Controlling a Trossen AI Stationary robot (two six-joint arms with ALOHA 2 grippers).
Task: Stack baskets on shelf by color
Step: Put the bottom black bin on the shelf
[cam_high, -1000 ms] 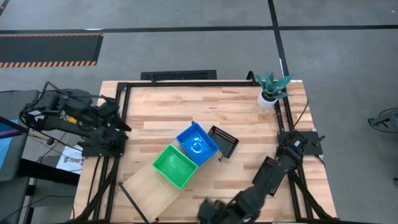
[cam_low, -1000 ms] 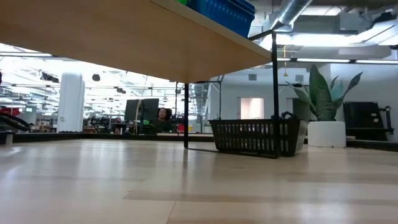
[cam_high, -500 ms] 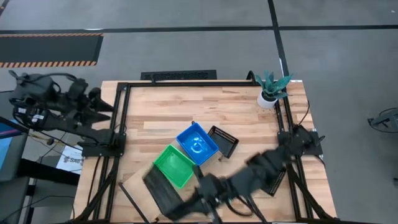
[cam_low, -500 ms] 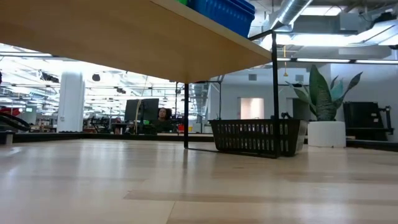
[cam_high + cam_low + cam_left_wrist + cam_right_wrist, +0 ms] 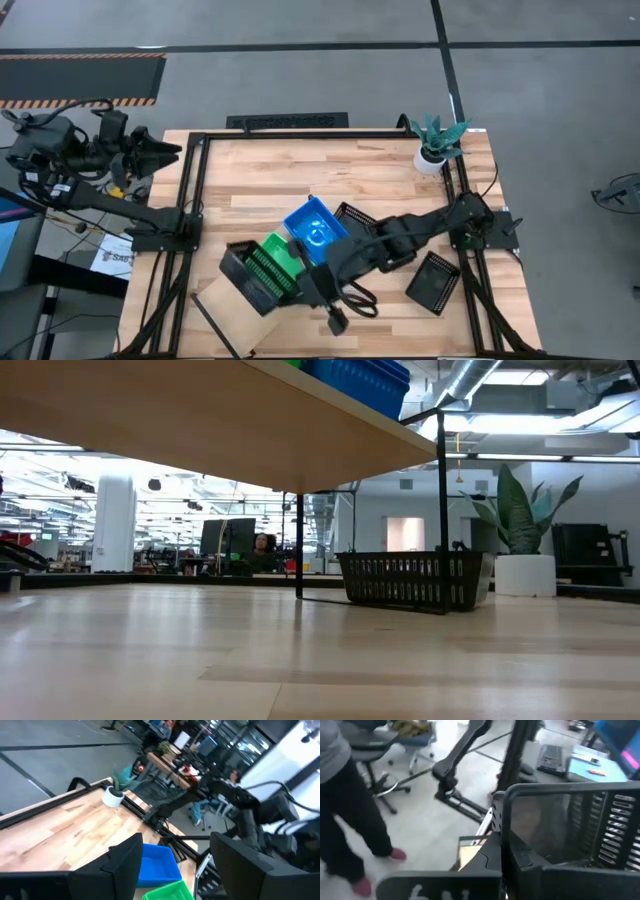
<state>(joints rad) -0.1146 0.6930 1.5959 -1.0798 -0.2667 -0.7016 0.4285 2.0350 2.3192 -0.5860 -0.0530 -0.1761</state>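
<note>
Looks like a big open robotics lab or industrial workspace: grey concrete floor (image 5: 300, 80) with hazard-stripe tape (image 5: 80, 100), exposed ceiling ducts (image 5: 470, 380), rows of desks with monitors (image 5: 228, 538) far behind the worktop (image 5: 260, 180), and office chairs (image 5: 395, 750).

Shelf (image 5: 232, 305) end blocked: black basket (image 5: 245, 277).

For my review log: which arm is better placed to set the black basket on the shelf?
Right. Its hand holds the black basket over the shelf, beside the green basket. The left hand is off the table's far-left corner.
</note>
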